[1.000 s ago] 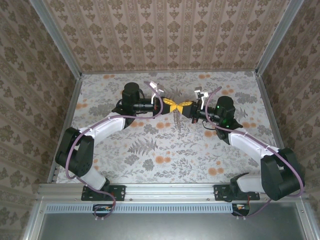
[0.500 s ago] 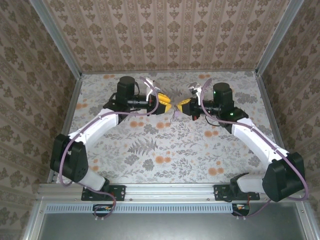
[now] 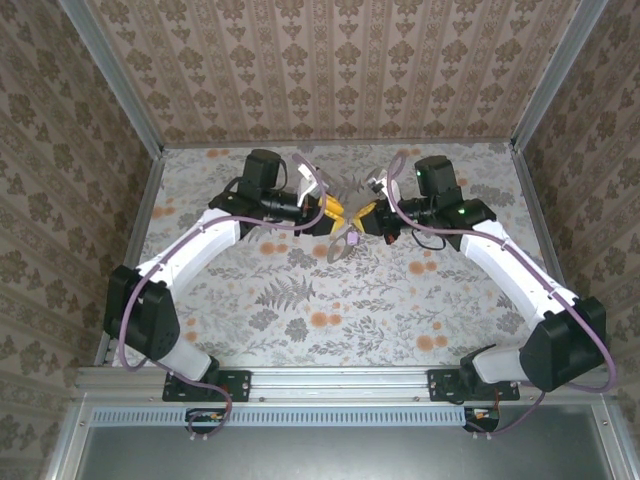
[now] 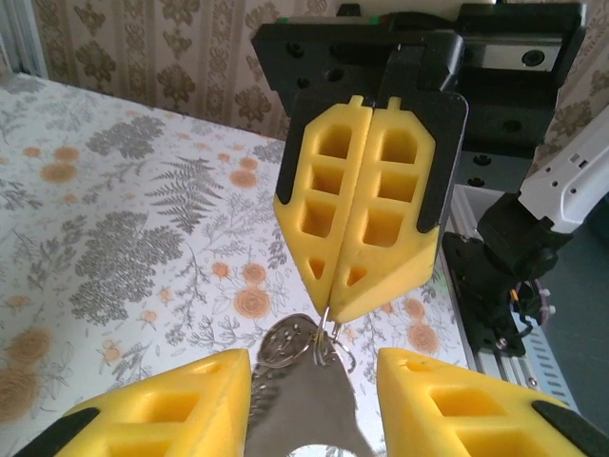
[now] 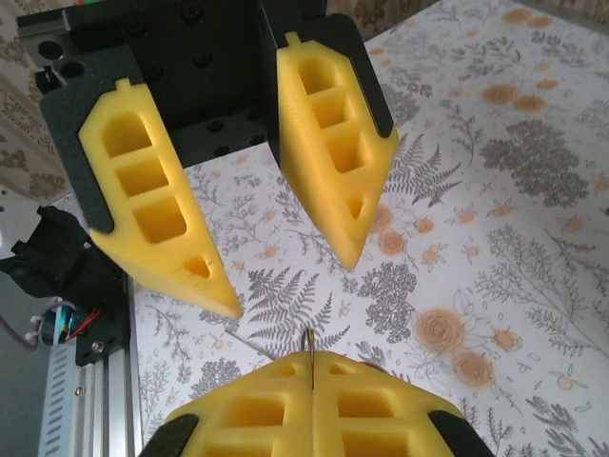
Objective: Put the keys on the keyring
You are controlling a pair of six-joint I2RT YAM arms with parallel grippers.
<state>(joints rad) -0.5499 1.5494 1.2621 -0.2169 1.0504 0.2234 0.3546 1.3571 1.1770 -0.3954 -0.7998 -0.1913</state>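
Note:
Both grippers meet above the middle of the table. My right gripper (image 3: pixel 358 214) is shut, its yellow tips (image 4: pixel 333 309) pinching thin wire rings (image 4: pixel 335 333). From these hangs the brownish-grey keyring (image 4: pixel 304 400), also seen in the top view (image 3: pixel 344 246). A small silvery dotted piece (image 4: pixel 276 345) rests against the keyring's top; I cannot tell whether it is the keys. My left gripper (image 4: pixel 314 360) stands open with the keyring between its fingers (image 4: pixel 152 409). In the right wrist view a metal sliver sticks out of the right gripper (image 5: pixel 311 357), with the left gripper (image 5: pixel 291 286) open facing it.
The floral table (image 3: pixel 330 300) is walled by patterned panels with metal frame rails (image 3: pixel 130 260) at the sides. The arm bases sit on the near rail (image 3: pixel 340 385). Pink cables loop over both wrists.
The left gripper has opened and let go; the keyring now hangs from the right gripper alone. Both wrists have turned and shifted slightly toward the back.

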